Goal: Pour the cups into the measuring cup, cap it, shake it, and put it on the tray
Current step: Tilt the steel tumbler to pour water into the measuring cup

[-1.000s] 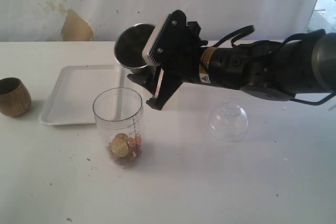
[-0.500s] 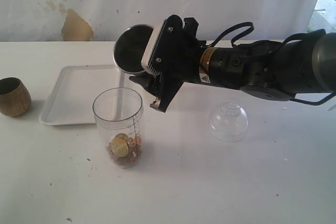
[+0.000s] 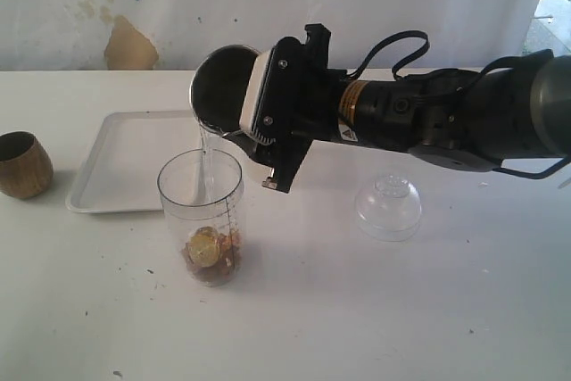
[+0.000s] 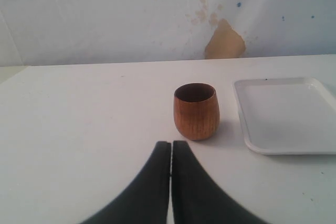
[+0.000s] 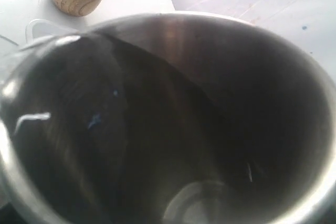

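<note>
right gripper [image 3: 259, 127]: clamped on the steel tumbler [image 3: 219, 86], jaws spread wide around its body, and the cup is tipped well over so the mouth faces down and away from the arm

steel tumbler: sits right in the right gripper's grip. The right wrist view looks straight down into its dark inside [image 5: 173, 119].

pour: a thin clear stream [image 3: 207, 158] runs off the tumbler's lip, straight down from the gripper

measuring cup [image 3: 201, 216]: upright on the white table [image 3: 375, 310], directly below the right gripper, catching the stream. No cap on it. Some gold round bits and brownish stuff sit at the bottom.

clear dome lid [image 3: 388, 207]: on the table under the right arm, back behind the gripper, well apart from the measuring cup

tray [image 3: 134, 162]: flat on the table, below the right gripper and just past the measuring cup

left gripper [image 4: 171, 153]: fingers pressed together, nothing between them, held level well above the table

wooden cup [image 4: 195, 111]: upright just ahead of the left gripper's tips, not touching them, and near the tray [image 4: 286, 116] but apart from it
</note>
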`<state>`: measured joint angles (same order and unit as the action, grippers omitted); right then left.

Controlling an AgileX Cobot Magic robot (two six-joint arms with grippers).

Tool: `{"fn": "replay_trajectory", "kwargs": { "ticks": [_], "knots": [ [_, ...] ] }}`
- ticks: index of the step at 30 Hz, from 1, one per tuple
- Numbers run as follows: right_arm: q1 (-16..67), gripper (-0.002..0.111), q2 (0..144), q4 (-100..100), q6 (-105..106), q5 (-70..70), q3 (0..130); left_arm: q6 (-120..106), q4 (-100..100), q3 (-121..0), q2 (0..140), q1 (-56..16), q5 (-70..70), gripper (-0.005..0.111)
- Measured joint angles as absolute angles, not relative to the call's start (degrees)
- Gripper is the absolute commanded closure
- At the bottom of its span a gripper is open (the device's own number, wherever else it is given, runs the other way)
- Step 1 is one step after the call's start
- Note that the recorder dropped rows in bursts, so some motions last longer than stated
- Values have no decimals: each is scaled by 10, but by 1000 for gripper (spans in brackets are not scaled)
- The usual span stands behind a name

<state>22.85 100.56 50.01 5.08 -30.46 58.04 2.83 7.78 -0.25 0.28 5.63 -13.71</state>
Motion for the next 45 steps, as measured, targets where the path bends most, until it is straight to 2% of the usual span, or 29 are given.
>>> {"fn": "replay_trajectory", "kwargs": {
  "ticks": [45],
  "knots": [
    [228,108,1006,499,200,-305,580,28,78,-3,3,56,-137,106]
  ]
}}
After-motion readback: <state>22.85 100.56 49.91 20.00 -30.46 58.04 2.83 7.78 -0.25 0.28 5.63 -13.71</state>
